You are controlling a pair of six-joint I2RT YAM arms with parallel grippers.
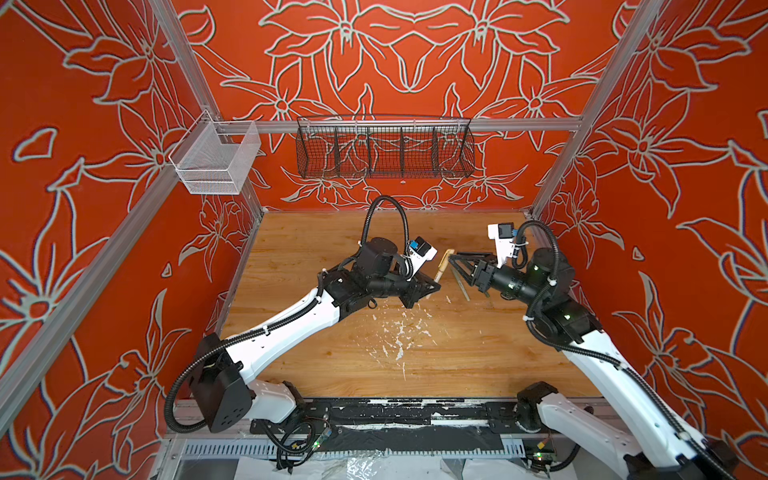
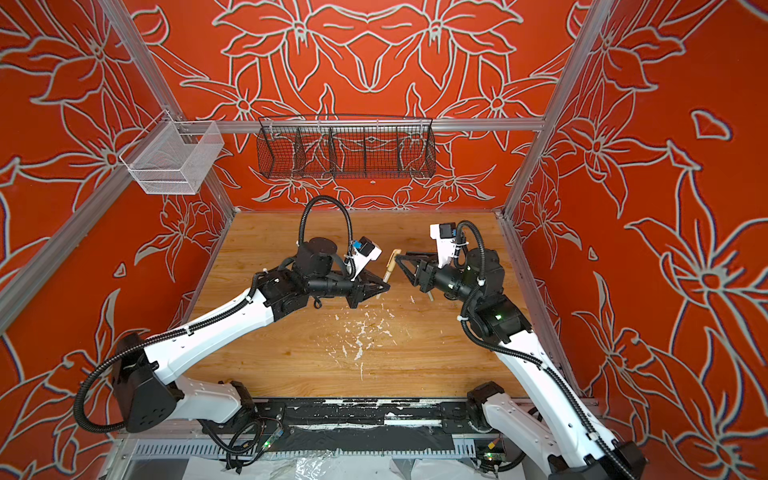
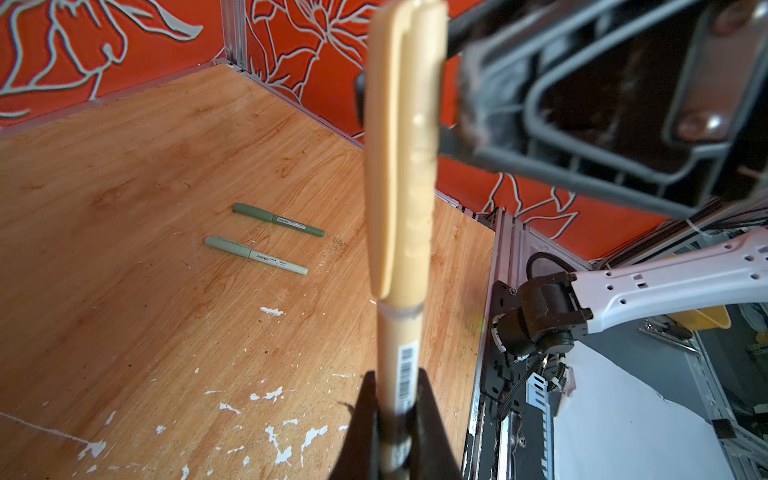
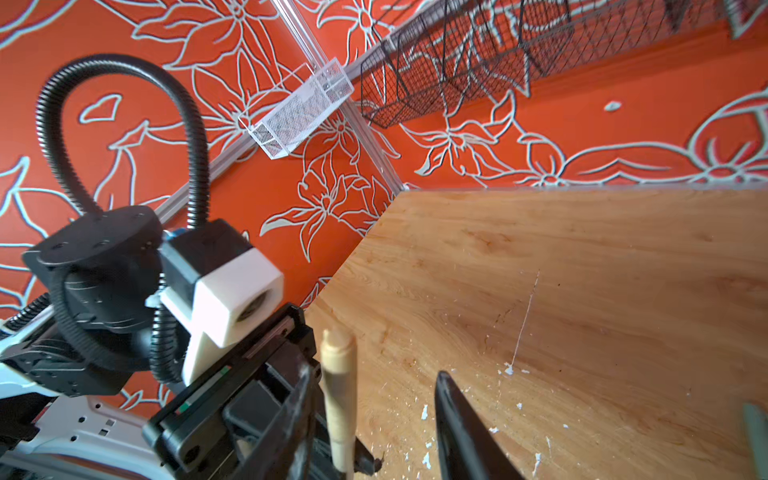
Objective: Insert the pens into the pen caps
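Beige pen (image 3: 399, 332) up close, clamped in the left tool (image 3: 395, 399), beige cap (image 3: 399, 145) seated on it, while the right tool (image 4: 376, 386) gapes beside it. Over on the desk (image 3: 124, 208) the dark green pen (image 3: 277, 220) and pale green pen (image 3: 255, 255) lie capped. Looks nearly finished!

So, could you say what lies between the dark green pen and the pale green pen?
Bare wooden table only; the left wrist view shows the dark green pen and pale green pen apart.
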